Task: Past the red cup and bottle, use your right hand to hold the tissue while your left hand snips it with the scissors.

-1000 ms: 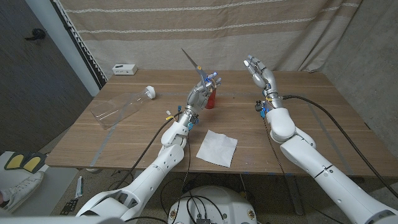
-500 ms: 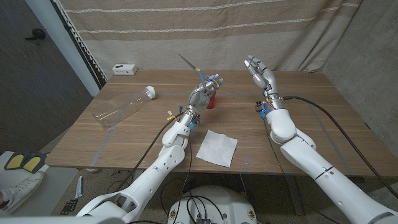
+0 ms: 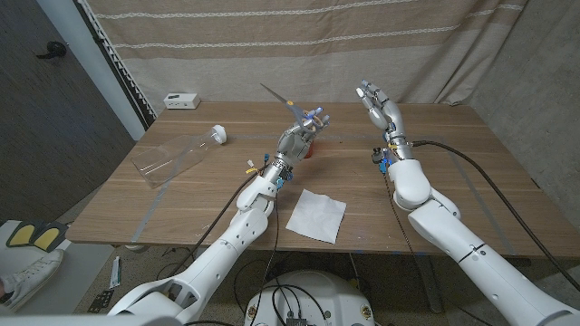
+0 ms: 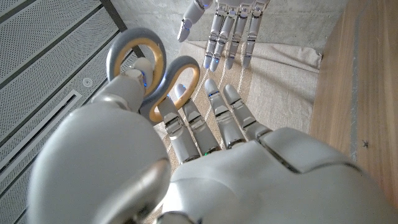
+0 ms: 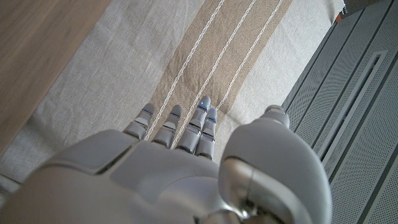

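I have the scissors (image 3: 288,102) gripped in my left hand (image 3: 297,139), with the finger loops showing grey and yellow in the left wrist view and the blades pointing up and away toward the curtain (image 3: 272,45). That hand hangs above the surface (image 3: 435,154), right over the red cup (image 3: 309,150), which I can only glimpse as a bit of red beside the fingers. My right hand (image 3: 379,104) is raised well off the surface too, fingers apart and gripping nothing.

The tissue (image 3: 316,215) lies flat and whole on the near part of the surface, between my two forearms and well apart from both hands. So I judge that only the scissors pickup is done. Still to come: bringing the right hand down to take hold of the tissue, then lowering the scissors and making the snip. No cut shows along its edges as far as I can see.

The clear plastic bottle (image 3: 176,156) with its white cap lies on its side toward the left edge, well away from the tissue. A small white box (image 3: 182,100) sits at the far left corner.

As for writing, I can read none. The bottle seems to carry no label, the box is too small to make out, and the scissors show no brand I can see.
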Motion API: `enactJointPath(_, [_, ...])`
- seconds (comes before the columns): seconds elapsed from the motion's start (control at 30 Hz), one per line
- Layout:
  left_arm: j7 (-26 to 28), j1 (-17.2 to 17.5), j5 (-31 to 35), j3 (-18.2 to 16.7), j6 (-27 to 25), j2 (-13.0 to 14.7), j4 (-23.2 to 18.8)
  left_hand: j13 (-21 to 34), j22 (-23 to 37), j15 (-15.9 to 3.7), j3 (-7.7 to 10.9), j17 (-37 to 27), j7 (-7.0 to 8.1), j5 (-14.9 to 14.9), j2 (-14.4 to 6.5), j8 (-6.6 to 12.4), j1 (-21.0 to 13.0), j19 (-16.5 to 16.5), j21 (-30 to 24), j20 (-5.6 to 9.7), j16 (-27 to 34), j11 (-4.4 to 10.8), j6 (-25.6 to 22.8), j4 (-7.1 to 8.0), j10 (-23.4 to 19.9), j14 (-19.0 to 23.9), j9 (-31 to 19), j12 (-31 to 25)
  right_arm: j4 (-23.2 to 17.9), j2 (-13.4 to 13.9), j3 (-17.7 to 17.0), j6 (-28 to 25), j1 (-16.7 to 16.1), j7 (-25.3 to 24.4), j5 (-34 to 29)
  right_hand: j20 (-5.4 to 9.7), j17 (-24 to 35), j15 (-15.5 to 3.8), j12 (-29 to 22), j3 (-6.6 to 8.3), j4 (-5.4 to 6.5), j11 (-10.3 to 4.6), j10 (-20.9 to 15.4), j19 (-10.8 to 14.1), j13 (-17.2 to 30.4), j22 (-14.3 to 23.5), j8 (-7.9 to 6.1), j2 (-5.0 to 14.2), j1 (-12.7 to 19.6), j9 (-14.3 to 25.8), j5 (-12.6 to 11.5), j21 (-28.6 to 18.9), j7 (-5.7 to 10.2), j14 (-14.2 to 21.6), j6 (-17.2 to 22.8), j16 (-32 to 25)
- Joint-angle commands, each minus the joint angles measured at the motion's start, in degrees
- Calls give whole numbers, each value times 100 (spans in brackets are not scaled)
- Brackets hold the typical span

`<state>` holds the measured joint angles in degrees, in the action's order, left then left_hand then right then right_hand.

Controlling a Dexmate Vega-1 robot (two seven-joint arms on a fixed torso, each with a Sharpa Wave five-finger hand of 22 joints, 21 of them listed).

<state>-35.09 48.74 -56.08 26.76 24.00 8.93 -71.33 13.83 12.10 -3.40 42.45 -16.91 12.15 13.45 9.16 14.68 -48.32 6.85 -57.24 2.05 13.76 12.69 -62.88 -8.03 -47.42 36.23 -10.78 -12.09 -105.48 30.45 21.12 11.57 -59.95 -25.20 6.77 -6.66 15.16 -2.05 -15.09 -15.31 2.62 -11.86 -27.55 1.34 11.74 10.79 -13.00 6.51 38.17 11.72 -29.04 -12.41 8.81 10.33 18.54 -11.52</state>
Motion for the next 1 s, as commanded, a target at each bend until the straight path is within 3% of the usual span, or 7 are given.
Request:
enactJointPath(0.03, [88, 8, -51, -23, -238, 47, -112, 22, -11, -920, -225, -15, -5, 93, 182, -56, 456, -10, -24, 476, -31, -26, 9, 105, 53, -57, 2, 3, 124, -73, 27, 48, 50, 22, 52, -52, -6, -785, -25, -6, -56, 6, -38, 26, -6, 9, -33, 38, -7, 15, -39, 21, -15, 40, 47, -29])
enactJointPath(0.23, [99, -15, -72, -21, -321, 47, -105, 43, -65, -923, -778, -13, -36, 417, 242, -43, 1057, 21, 119, 449, -62, -24, -223, 59, 55, -115, 11, -16, 205, -97, 46, 83, 95, 34, 59, -52, -15, -783, -31, -5, -59, 6, -56, 24, -8, 9, -43, 43, -8, 15, -40, 23, -11, 47, 83, -31])
enactJointPath(0.43, [61, -45, -71, -10, -372, 57, -93, 50, -45, -928, -941, -18, -82, 543, 221, -15, 1182, 37, 151, 460, -56, -21, -363, 25, 31, -112, 17, -27, 241, -105, 54, 94, 121, 32, 55, -47, -22, -784, -34, -5, -62, 5, -68, 32, -9, 9, -45, 47, -9, 14, -41, 22, -4, 47, 100, -31])
enactJointPath(0.73, [23, -74, 9, -21, -271, 52, -45, 33, -12, -944, -979, -33, -132, 628, 84, -18, 1201, 69, 142, 525, -30, -22, -453, 36, 22, -69, 23, -16, 284, -115, 48, 103, 119, 45, 116, -45, -30, -778, -39, -5, -64, 5, -83, 28, -10, 9, -42, 52, -11, 13, -42, 25, -4, 46, 105, -30])
enactJointPath(0.9, [136, -57, 65, -34, -223, 69, -109, -1, 2, -967, -839, -41, -110, 634, -115, -50, 918, 89, 119, 584, -15, -17, -481, -47, 20, -33, 29, -2, 356, -126, 64, 186, 135, 84, 147, -46, -35, -782, -40, -4, -65, 4, -89, 30, -11, 9, -40, 55, -13, 13, -42, 25, -5, 46, 107, -30])
enactJointPath(1.0, [141, -62, 72, -34, -207, 75, -117, -36, 11, -970, -633, -45, -131, 551, -283, -82, 528, 97, 89, 606, -9, -14, -497, -147, -16, -5, 30, 3, 368, -135, 61, 214, 126, 79, 161, -48, -38, -771, -41, -4, -66, 3, -91, 28, -11, 9, -38, 56, -14, 13, -42, 26, -3, 45, 108, -30])
